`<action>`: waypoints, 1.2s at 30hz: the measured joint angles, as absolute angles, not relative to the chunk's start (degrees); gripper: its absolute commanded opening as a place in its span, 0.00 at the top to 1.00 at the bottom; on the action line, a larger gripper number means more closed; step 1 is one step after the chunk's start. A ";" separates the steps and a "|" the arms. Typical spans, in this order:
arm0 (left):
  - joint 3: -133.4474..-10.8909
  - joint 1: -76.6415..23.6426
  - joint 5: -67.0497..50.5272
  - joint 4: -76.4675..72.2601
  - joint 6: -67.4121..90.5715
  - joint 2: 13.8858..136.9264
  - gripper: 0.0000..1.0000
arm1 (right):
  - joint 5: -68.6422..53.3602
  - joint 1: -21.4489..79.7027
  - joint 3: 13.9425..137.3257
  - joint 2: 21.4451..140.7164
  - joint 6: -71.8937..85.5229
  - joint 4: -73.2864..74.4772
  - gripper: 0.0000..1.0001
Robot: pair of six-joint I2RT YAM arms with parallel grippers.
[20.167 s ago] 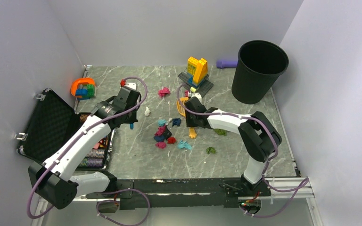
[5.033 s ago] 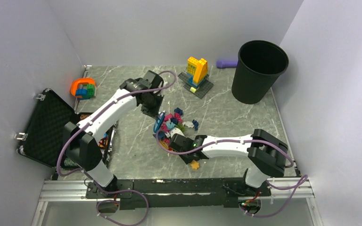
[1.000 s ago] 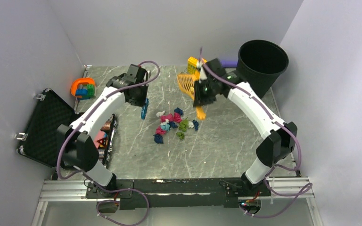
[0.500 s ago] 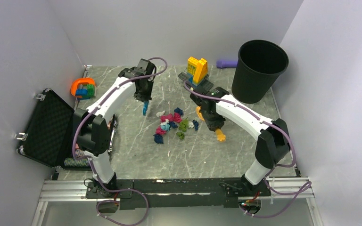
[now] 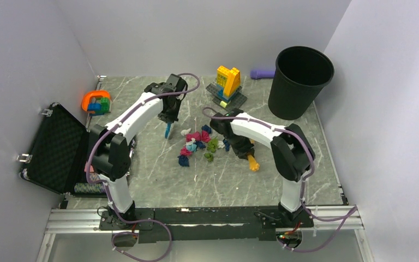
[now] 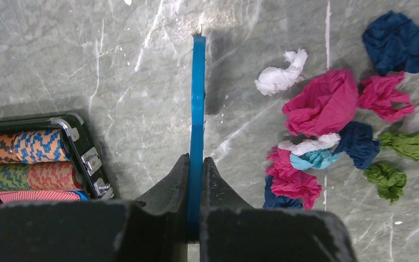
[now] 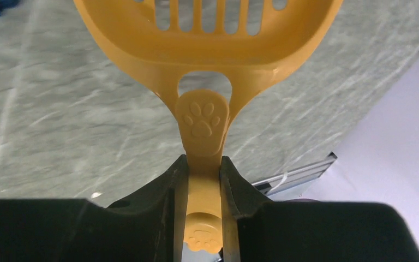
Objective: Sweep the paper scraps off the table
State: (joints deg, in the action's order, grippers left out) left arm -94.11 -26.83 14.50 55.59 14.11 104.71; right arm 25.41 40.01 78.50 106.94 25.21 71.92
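The paper scraps [image 5: 199, 144], magenta, teal, dark blue, green and white wads, lie bunched in the middle of the grey marble table [image 5: 158, 174]. My left gripper [image 5: 169, 119] is shut on a thin blue brush [image 5: 167, 131] just left of the pile. In the left wrist view the brush [image 6: 197, 103] points away from the gripper [image 6: 196, 166], with the scraps [image 6: 324, 103] to its right. My right gripper [image 5: 240, 146] is shut on the handle of an orange slotted scoop [image 5: 252, 162] just right of the pile. The scoop [image 7: 207, 38] hangs over bare table ahead of the gripper [image 7: 202, 166].
A black bin [image 5: 300, 82] stands at the back right. A yellow-blue brick build [image 5: 228, 82] on a dark plate is behind the pile. An open black case [image 5: 60, 147] with poker chips [image 6: 27, 147] lies at the left. An orange toy [image 5: 95, 102] sits back left.
My right arm has folded in, and its gripper and scoop have moved slightly right and nearer, close to the pile's right side. My left gripper with the brush has shifted slightly right.
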 measured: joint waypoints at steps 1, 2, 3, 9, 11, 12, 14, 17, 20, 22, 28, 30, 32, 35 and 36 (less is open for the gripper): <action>-93.71 -26.81 14.57 55.61 14.24 104.66 1.00 | 24.62 40.84 78.74 107.72 25.34 71.81 1.00; -93.32 -26.72 14.74 55.61 14.28 104.66 1.00 | 23.62 41.74 79.20 108.20 25.39 71.72 1.00; -93.06 -26.61 14.94 55.66 14.33 104.66 1.00 | 22.41 42.65 79.94 108.47 25.41 71.53 1.00; -92.75 -25.26 15.22 55.90 14.46 104.51 1.00 | 14.33 47.33 87.46 108.42 25.04 69.93 1.00; -92.09 -24.84 14.76 55.51 14.28 104.25 1.00 | 11.94 47.94 88.29 107.77 24.80 68.84 1.00; -91.77 -24.62 14.31 55.35 14.17 104.18 1.00 | 11.16 47.97 88.33 107.31 24.64 68.73 1.00; -91.42 -24.27 13.13 55.11 13.52 104.09 1.00 | 10.48 47.79 88.33 106.28 24.53 69.17 1.00; -91.39 -24.25 11.31 54.63 12.14 104.09 1.00 | 10.66 47.66 88.33 104.99 24.67 70.41 1.00; -92.29 -24.36 10.22 54.83 10.61 104.51 1.00 | 11.40 47.62 87.81 104.01 25.28 71.92 1.00; -93.41 -24.36 9.87 54.68 9.78 105.30 1.00 | 11.81 47.62 86.48 102.72 26.13 72.49 1.00; -95.07 -24.58 10.07 54.30 6.63 107.77 1.00 | 10.98 47.66 83.20 96.05 27.57 75.02 1.00; -95.85 -24.91 11.09 54.59 5.13 109.01 1.00 | 10.07 48.03 81.97 93.19 28.14 76.07 1.00; -97.06 -25.50 13.41 54.87 3.66 110.39 1.00 | 9.41 48.99 80.71 91.39 28.67 76.73 1.00; -98.80 -26.76 17.63 54.92 0.89 112.51 1.00 | 6.31 51.68 77.23 88.16 29.32 77.54 1.00; -99.31 -27.09 18.55 55.07 0.27 113.25 1.00 | 4.95 52.88 75.99 87.05 29.52 77.89 1.00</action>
